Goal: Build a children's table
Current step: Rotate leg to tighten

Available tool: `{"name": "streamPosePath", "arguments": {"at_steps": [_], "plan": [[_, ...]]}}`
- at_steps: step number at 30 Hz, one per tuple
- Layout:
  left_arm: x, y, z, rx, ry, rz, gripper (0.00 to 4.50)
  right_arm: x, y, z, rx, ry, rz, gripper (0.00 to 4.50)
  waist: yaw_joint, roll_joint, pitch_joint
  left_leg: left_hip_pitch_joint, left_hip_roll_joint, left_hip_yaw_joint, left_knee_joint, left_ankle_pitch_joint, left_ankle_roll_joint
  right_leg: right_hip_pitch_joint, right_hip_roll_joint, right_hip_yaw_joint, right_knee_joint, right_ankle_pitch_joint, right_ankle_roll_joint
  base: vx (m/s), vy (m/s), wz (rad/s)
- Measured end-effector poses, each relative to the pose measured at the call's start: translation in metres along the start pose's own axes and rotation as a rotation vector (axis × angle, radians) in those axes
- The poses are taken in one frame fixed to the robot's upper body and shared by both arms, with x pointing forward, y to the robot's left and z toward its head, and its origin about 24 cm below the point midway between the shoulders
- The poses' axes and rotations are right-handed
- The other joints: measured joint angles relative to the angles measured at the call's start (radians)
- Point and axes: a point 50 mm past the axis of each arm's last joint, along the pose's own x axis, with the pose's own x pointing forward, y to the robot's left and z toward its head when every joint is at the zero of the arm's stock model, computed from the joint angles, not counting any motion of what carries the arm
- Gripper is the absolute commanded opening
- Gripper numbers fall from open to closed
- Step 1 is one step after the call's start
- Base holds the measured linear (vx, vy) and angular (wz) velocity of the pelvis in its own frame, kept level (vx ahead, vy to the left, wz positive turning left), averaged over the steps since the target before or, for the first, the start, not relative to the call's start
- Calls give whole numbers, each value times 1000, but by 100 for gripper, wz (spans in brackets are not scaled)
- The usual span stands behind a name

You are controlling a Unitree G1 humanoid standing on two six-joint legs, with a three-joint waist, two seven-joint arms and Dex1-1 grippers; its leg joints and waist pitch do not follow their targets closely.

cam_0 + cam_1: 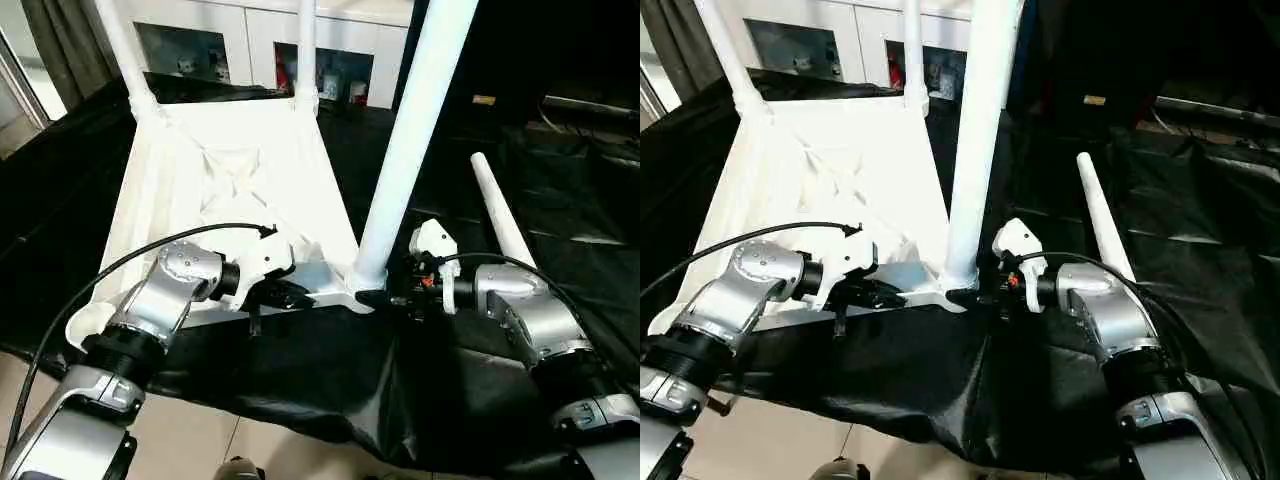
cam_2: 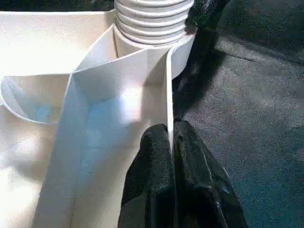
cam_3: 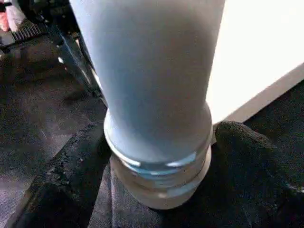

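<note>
The children's table top (image 1: 230, 170) lies upside down on black cloth, its ribbed underside facing up. Two white legs (image 1: 125, 50) (image 1: 306, 50) stand in its far corners. A third leg (image 1: 415, 130) stands upright in the near right corner socket. My right gripper (image 1: 377, 297) clasps the base of that leg, with one black finger (image 3: 251, 156) on each side of it. My left gripper (image 1: 290, 296) is shut on the top's near rim (image 2: 168, 95), its fingers (image 2: 152, 161) pinching the thin wall just beside that socket. A fourth leg (image 1: 498, 215) lies loose on the cloth to the right.
Black cloth (image 1: 330, 370) covers the work surface, and its front edge hangs over a light floor (image 1: 200, 430). White cabinets with glass doors (image 1: 340, 70) stand behind. A cable (image 1: 120, 265) loops over my left forearm.
</note>
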Motion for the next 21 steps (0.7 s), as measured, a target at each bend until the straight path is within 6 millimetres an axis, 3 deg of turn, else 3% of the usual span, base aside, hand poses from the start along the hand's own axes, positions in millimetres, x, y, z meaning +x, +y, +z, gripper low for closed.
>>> {"name": "streamPosePath", "arguments": {"at_steps": [7,15,17,21], "plan": [[0,-1,0,-3,1,-7,0,3,4,-1,11,-26,14,293,2,0,0,0,0,0,2,0,0,0,0,0,2,0,0,0,0,0],[1,-1,-1,-13,5,6,0,5,4,-3,26,-33,-14,280,0,0,0,0,0,0,8,0,0,0,0,1,8,0,0,0,0,0],[5,3,-1,-34,9,55,0,10,2,-6,56,-42,-89,279,-4,0,0,1,0,0,10,-1,-1,0,0,1,11,0,0,0,0,0],[29,19,10,-115,11,236,0,27,-14,-6,160,-79,-416,278,-19,0,0,4,-1,0,15,-3,-5,1,-1,5,15,4,1,0,0,0]]}}
